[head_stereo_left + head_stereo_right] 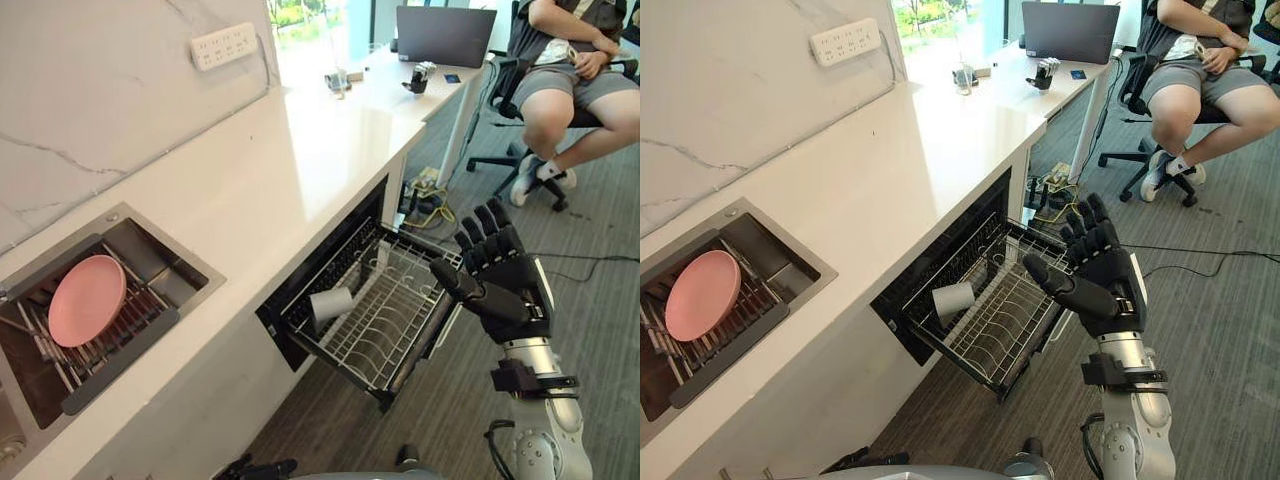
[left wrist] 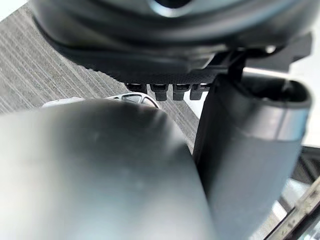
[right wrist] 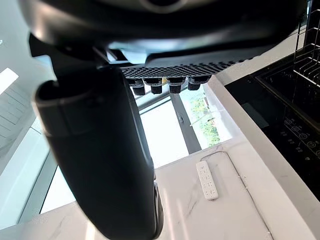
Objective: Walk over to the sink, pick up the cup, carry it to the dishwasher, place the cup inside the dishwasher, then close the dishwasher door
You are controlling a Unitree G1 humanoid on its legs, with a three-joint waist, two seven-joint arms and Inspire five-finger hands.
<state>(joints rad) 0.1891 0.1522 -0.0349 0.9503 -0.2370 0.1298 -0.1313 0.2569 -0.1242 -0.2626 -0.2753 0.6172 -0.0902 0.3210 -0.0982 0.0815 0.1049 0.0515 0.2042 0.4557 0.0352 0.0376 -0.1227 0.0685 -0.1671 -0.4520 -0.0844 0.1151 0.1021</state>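
A white cup [image 1: 330,302] lies on its side in the wire rack [image 1: 392,335] of the dishwasher, which stands pulled out from under the white counter [image 1: 300,170]. My right hand [image 1: 505,285] hovers open just right of the rack, fingers straight and spread, palm turned toward the rack, touching nothing. The right wrist view shows its thumb [image 3: 100,150] and straight fingers [image 3: 165,82] with nothing between them. In the left wrist view my left hand [image 2: 165,50] hangs low over grey floor, fingers relaxed and empty.
A steel sink [image 1: 150,250] at the left holds a pink plate [image 1: 87,300] on a drying rack. A power strip [image 1: 224,45] is on the marble wall. A person sits on an office chair [image 1: 570,80] at the far right, beside a laptop [image 1: 445,35].
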